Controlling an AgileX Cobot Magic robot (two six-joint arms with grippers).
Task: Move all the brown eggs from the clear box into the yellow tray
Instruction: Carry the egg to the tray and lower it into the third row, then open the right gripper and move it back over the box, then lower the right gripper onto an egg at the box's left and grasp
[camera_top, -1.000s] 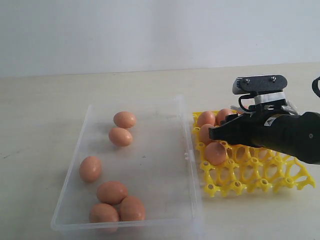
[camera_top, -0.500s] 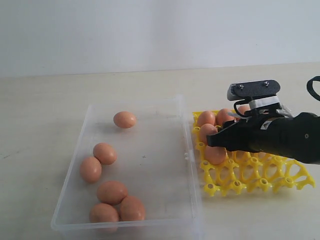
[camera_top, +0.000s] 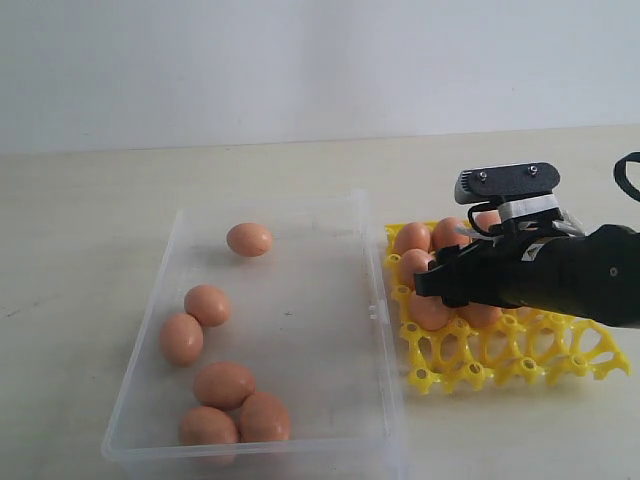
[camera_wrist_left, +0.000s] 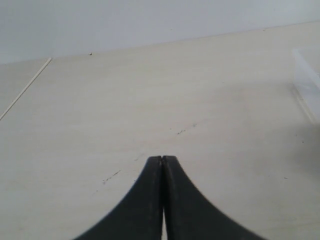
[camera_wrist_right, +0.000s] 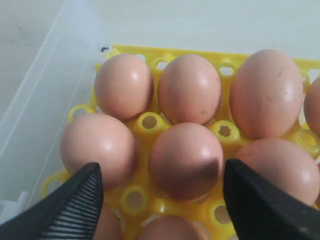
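Exterior view: right gripper (camera_top: 432, 283) sits low over the near-left part of the yellow tray (camera_top: 500, 355), w/ several brown eggs (camera_top: 412, 238) already seated in the cups around it. Six more lie loose in the clear box (camera_top: 310, 320): one alone near the far wall, two side by side at the left wall, three bunched at the near-left corner. Box and tray stand just beside each other on a pale matte table (camera_top: 90, 220). Left wrist view: left gripper (camera_wrist_left: 162, 165) has its smooth black fingers pressed together, holding nothing, over bare tabletop; a corner of the box (camera_wrist_left: 306, 82) shows at the frame edge. Right wrist view: right gripper (camera_wrist_right: 161, 172) is spread wide, and the one egg (camera_wrist_right: 186, 161) btwn the jaws rests in its own cup, w/ clear gaps to both fingers (camera_wrist_right: 75, 210). The pad on that finger is ribbed. Shells are smooth, oval, reddish-brown w/ a soft sheen and a few faint specks. Tray is glossy hard yellow plastic, round cups w/ holed pegs btwn them; box is thin see-through plastic w/ low walls. Judgement: this looks like the release end of a placing step, task approx. halfway. Next move prob. calls for a straight lift clear of the neighbouring eggs, then a reach across to the box; round shells on slick plastic may roll when nudged, so approach should be centred.
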